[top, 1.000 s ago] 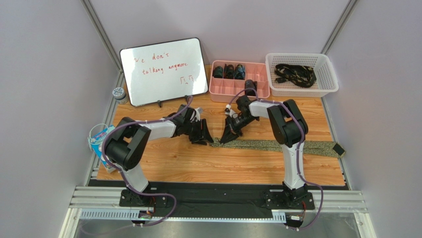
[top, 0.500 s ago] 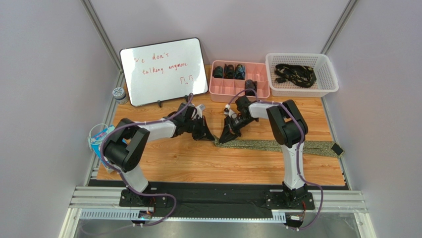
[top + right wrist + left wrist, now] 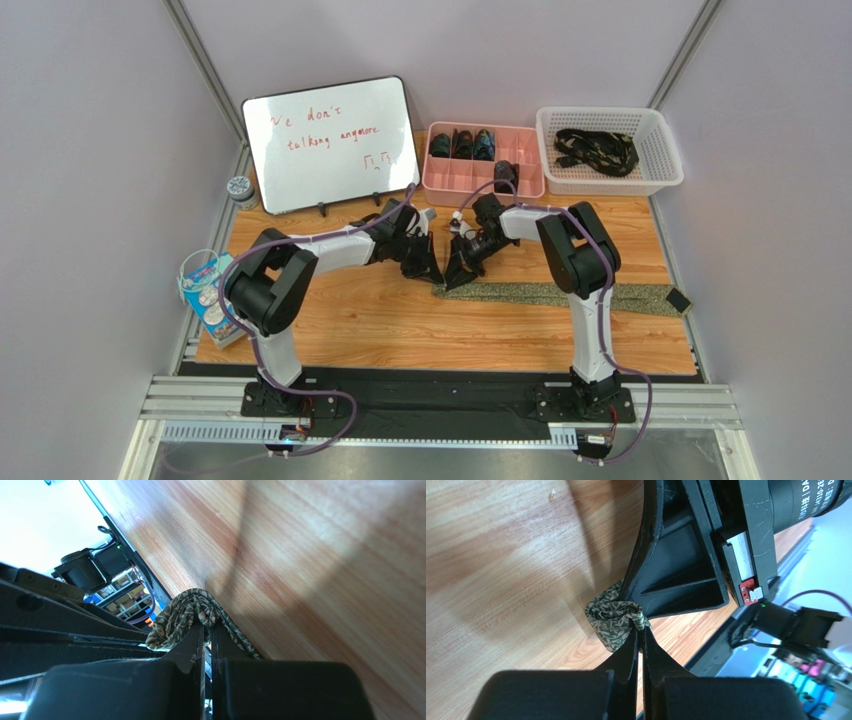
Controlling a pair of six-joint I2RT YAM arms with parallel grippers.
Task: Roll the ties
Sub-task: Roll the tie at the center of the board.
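— What is there from above?
— Your left pincer [image 3: 434, 273] and right pincer [image 3: 449, 281] meet at the left end of the olive tie [image 3: 560, 294], which lies along the counter [image 3: 400, 330].
— And the left wrist?
— The left pincer is closed on the rolled end.
— The right wrist?
— The right pincer pinches the same roll.

Claws: two, the left claw [image 3: 433, 272] and the right claw [image 3: 449, 280].
Olive-green tie [image 3: 560, 294]: one, on the bench [image 3: 400, 330].
Black patterned ties [image 3: 597, 148]: one tangle, number unclear.
White basket [image 3: 612, 185]: one.
Pink tray [image 3: 485, 189]: one.
Dark rolls [image 3: 461, 146] in the tray: four.
Whiteboard [image 3: 335, 140]: one.
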